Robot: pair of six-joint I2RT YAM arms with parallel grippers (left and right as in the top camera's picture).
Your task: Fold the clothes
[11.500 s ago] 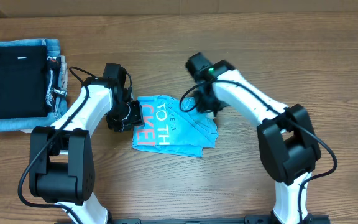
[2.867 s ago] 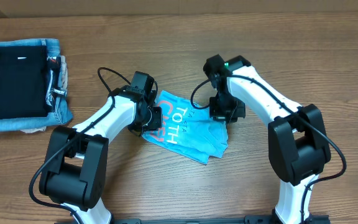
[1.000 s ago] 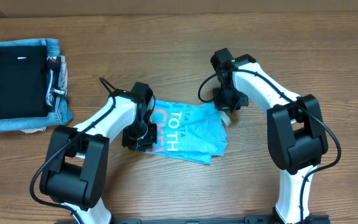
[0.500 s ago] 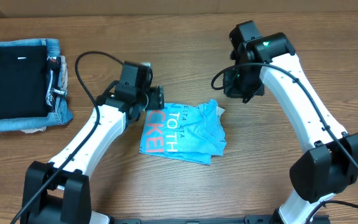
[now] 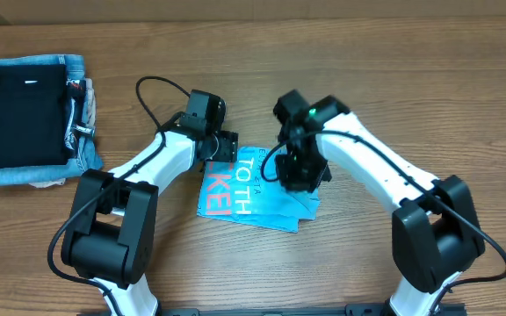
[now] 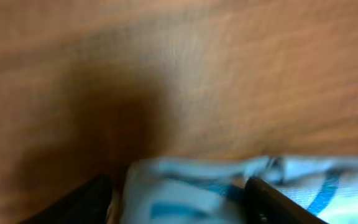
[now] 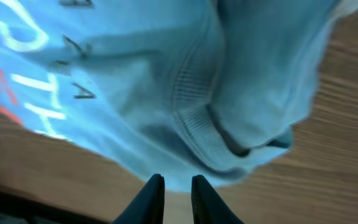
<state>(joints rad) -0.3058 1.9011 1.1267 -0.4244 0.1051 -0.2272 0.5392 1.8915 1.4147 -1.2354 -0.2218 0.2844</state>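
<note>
Folding work on a wooden table [image 5: 367, 70], seen from overhead: the sky-blue T-shirt [image 5: 257, 189] lies mid-table as a compact bundle with its coral and white lettering [image 5: 231, 184] facing up. The left claw [image 5: 224, 147] sits at the bundle's far-left corner. The right claw [image 5: 302, 173] hovers over its right side. At the far-left edge, well apart from the arms, a folded black garment [image 5: 20, 118] rests on a folded denim-blue garment [image 5: 73, 66].

Left wrist view, heavily blurred: two dark fingers [image 6: 86, 202] stand wide apart, and the pale edge of the T-shirt [image 6: 191, 186] runs between them over bare wood. The claw reads as open around the hem, not pinching it.

Right wrist view: blue cloth fills the picture, with the collar ribbing [image 7: 191, 112] bunched and the right-hand layers sagging into a loose lip. The fingers [image 7: 149, 196] are drawn almost together at the cloth's near edge, with nothing visibly caught between them.

The main folds look made, so the step in hand appears to be squaring and flattening the bundle. The next move likely calls for the left claw to close on the hem it straddles. The right claw would then press or tuck the slack right-hand layers so the edges line up.
</note>
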